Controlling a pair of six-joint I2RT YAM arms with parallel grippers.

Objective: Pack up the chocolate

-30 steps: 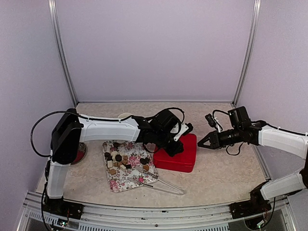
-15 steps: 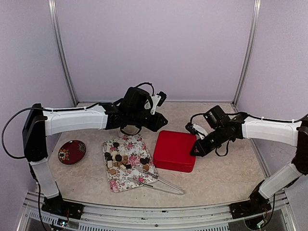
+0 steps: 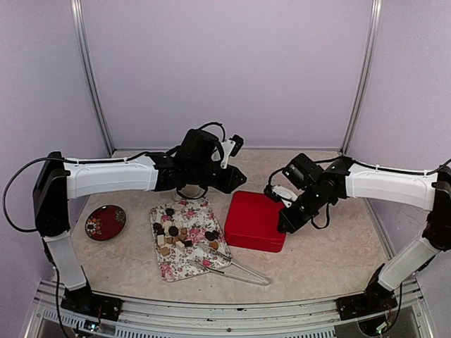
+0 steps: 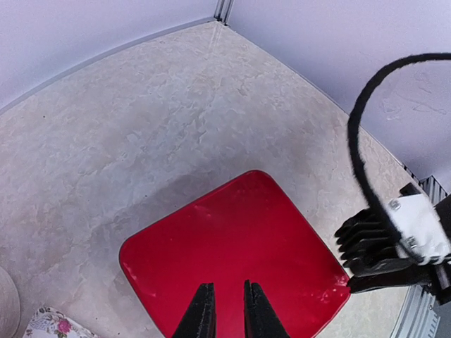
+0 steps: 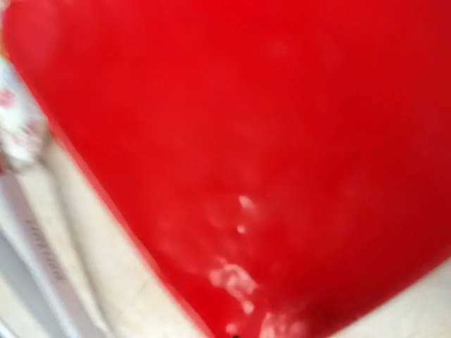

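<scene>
The chocolate [image 3: 176,232], several small brown, tan and cream pieces, lies on a floral tray [image 3: 201,211] left of a closed red box [image 3: 254,222]. The box also shows in the left wrist view [image 4: 232,246]. My left gripper [image 3: 236,182] hovers above and behind the box. Its fingertips [image 4: 206,299] are nearly shut with a narrow gap and hold nothing. My right gripper [image 3: 282,218] is down at the box's right edge. In the left wrist view its black fingers [image 4: 366,243] look nearly shut at that corner. The right wrist view shows the blurred red box [image 5: 282,141], with parts of the tongs, tray and table; its fingers are hidden.
Clear tongs [image 3: 232,267] lie across the tray's near corner. A small red patterned plate [image 3: 106,222] sits at the left. The purple walls and metal posts [image 3: 91,84] close in the back and sides.
My left arm has pulled back from the red box and then stayed still. My right gripper has come left and down to the box's right edge.
</scene>
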